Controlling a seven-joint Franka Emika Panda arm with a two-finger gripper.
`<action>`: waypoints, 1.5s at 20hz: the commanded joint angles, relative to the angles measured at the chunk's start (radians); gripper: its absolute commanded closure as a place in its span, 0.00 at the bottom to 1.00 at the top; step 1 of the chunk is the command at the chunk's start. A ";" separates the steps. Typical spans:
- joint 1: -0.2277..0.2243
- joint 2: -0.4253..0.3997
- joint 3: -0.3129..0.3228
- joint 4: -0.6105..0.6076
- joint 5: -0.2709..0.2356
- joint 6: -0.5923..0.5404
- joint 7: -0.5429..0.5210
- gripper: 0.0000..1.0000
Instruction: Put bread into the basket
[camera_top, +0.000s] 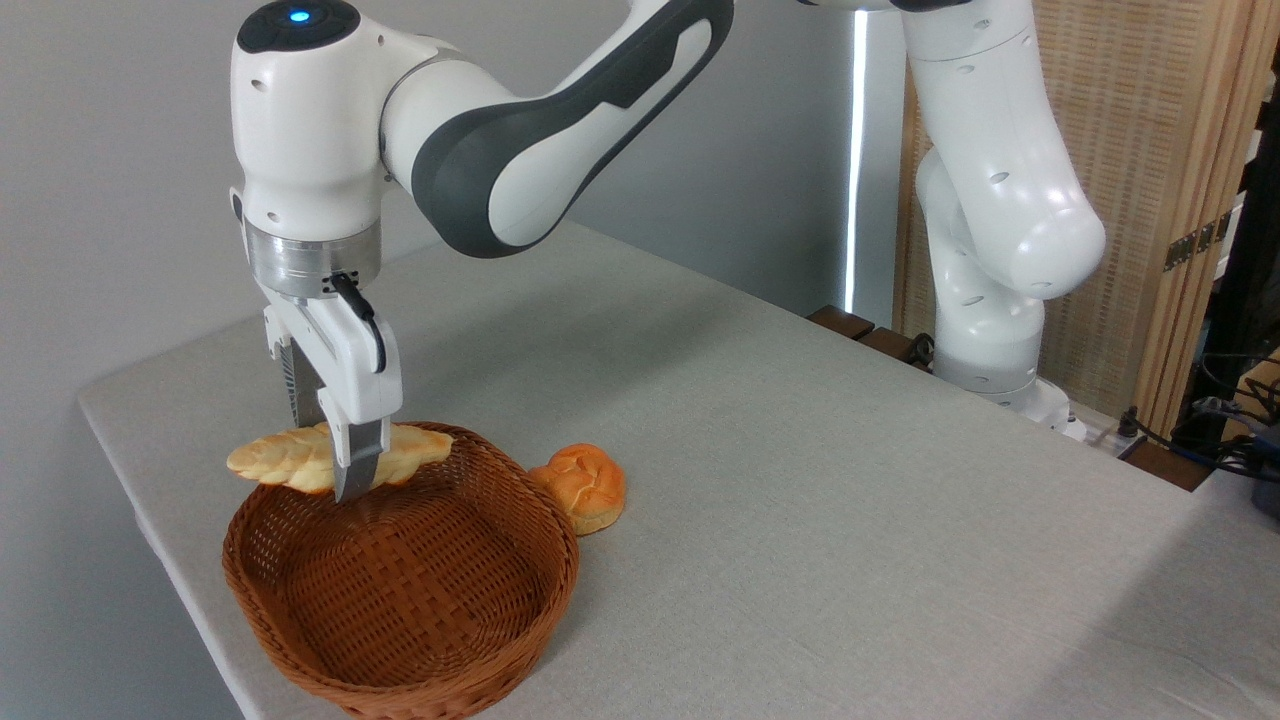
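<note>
I see the gripper (345, 470) clamped on the bread (290, 460), held level above the basket (400, 640)'s far rim. A round bun (585, 485) sits just beside the basket.

basket (400, 600) base cropped below, bread (290, 458) middle behind tool (345, 470)

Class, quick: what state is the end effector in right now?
End effector: closed on the long pale golden braided loaf, above the oval brown wicker basket's far rim.
</note>
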 joint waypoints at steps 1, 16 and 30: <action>0.001 -0.010 0.014 0.009 -0.008 0.005 -0.015 0.00; -0.001 -0.039 0.006 0.032 0.086 -0.040 -0.160 0.00; 0.227 -0.271 -0.176 -0.015 0.284 -0.300 -0.175 0.00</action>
